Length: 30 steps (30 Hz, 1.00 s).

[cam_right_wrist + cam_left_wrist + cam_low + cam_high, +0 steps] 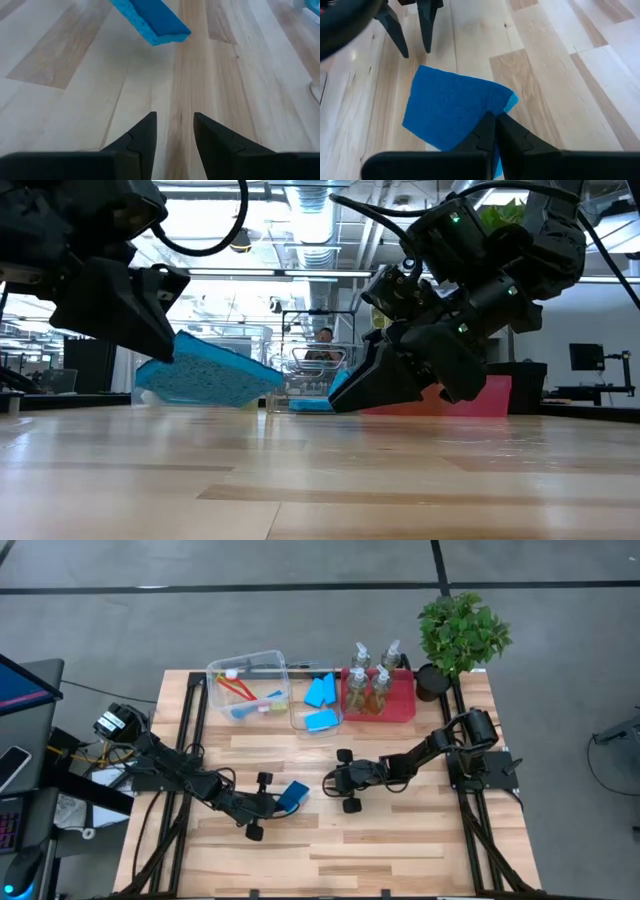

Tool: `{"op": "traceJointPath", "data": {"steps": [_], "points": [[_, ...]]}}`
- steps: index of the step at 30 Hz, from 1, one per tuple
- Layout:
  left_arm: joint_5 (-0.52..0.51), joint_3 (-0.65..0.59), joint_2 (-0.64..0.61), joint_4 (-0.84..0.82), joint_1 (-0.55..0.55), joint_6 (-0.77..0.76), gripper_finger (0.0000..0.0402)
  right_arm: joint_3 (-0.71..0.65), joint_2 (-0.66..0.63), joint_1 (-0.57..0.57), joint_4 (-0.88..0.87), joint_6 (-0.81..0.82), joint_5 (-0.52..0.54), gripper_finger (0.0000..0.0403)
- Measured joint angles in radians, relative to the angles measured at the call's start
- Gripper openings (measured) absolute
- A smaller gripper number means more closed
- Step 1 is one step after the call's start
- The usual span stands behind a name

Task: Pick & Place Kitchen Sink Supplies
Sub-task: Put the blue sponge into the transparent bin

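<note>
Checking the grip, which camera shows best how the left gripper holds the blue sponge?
The left wrist view: the left gripper pinches the blue sponge at its edge. The high view shows it small, the low view side-on above the table, and the right wrist view one end.

Bare counter (pixel 380 840) lies open below and around both sets of jaws. Between them, a tilted blue sponge (pixel 294 795) hangs off the wood, pinched by the left gripper (pixel 278 802), blocking the gap ahead of the right gripper (pixel 327 780), whose jaws stand parted just above the boards. Behind both, clear bins (pixel 250 685), red tray (pixel 392 705) and potted plant (pixel 460 635) wall off the back edge.
</note>
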Motion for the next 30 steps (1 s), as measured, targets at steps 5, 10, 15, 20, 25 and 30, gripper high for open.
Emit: {"op": "traceJointPath", "data": {"steps": [5, 10, 15, 20, 25, 30], "points": [[-0.002, 0.0, 0.0, 0.005, 0.0, 0.0, 0.0008, 0.0, 0.0, 0.0, 0.0, 0.0, -0.001, 0.0121], [-0.002, 0.0, 0.0, 0.02, 0.0, 0.025, 0.0007, 0.0, 0.0, 0.001, 0.013, 0.01, -0.004, 0.0122], [0.02, 0.001, -0.001, 0.047, 0.0, 0.059, 0.0007, 0.0, 0.0, 0.009, 0.069, 0.021, -0.063, 0.013], [0.065, 0.001, -0.001, 0.061, 0.0, 0.052, 0.0008, -0.002, -0.001, 0.048, 0.109, -0.084, -0.03, 0.016], [0.07, 0.002, -0.001, 0.094, 0.0, 0.019, 0.0008, -0.002, -0.001, 0.089, 0.151, -0.208, 0.052, 0.0204], [0.115, 0.002, -0.001, 0.188, 0.029, 0.024, 0.0008, 0.001, -0.001, 0.115, 0.209, -0.275, 0.058, 0.0228]]}}
